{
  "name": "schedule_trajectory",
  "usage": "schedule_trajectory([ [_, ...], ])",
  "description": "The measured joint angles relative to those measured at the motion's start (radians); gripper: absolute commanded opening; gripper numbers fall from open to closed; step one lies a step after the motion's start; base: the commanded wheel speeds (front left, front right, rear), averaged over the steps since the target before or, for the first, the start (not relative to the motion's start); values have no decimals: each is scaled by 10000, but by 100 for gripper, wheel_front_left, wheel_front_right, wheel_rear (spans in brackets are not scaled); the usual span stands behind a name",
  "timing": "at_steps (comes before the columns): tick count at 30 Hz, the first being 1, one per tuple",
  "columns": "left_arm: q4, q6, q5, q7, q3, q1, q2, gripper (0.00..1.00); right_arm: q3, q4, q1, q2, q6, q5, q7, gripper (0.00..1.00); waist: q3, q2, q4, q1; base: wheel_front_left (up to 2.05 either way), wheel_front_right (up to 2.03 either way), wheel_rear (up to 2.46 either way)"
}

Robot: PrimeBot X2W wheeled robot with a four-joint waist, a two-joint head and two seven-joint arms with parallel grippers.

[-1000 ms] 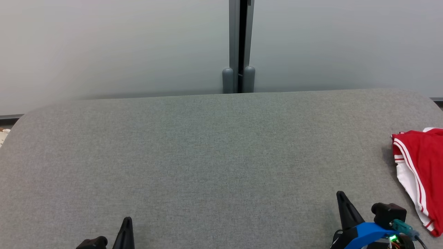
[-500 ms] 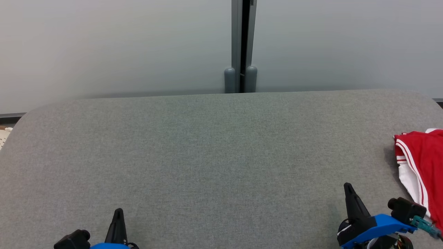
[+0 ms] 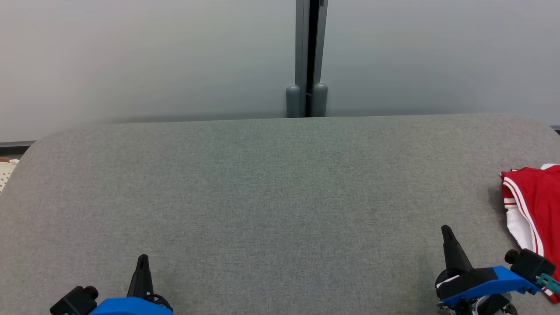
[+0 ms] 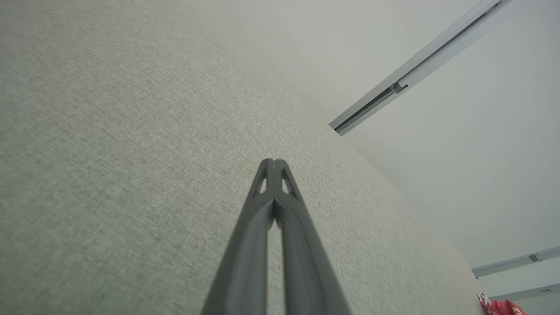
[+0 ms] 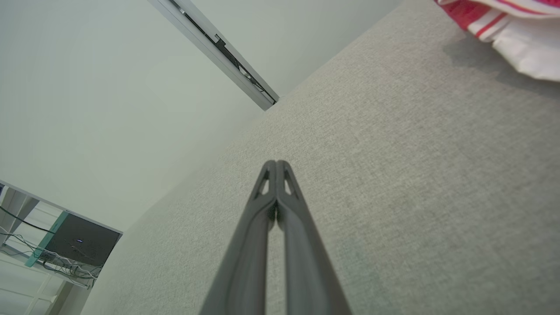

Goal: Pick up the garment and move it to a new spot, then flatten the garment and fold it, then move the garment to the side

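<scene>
**A:** What is cut off or hard to read?

**B:** The garment runs off the right border of the head view, so its full outline is hidden; its lower part passes behind the blue body of the right arm; in the left wrist view it is a small red scrap at the bottom right corner; what kind of garment it is I cannot tell

**A:** And the room around it?

**B:** The bench is grey cloth with rounded far corners; its far edge meets a pale wall with a grey post in the middle; a broad stretch of cloth lies between the left end effector at the lower left and the right end effector at the lower right; both have their dark fingers pressed together at the tips, gripping nothing

**A:** How does the garment look?

**B:** Red, with thin white stripes along its edges and a white layer beneath; it lies bunched in folds on the bench's right side, just right of the right end effector and apart from its fingertips, with a soft shadow on its left
</scene>
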State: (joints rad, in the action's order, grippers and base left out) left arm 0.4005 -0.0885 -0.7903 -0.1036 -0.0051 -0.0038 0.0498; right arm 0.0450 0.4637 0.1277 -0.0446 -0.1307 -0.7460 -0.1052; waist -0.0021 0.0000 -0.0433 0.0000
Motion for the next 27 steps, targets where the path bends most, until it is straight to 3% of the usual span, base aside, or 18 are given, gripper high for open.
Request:
schedule_trajectory([
  [27,-589,-150,-3145,848,483,-396,2,0,272,-842,-73,-6,2,-3329,869,0,15,0,129,0,0,0,0],
])
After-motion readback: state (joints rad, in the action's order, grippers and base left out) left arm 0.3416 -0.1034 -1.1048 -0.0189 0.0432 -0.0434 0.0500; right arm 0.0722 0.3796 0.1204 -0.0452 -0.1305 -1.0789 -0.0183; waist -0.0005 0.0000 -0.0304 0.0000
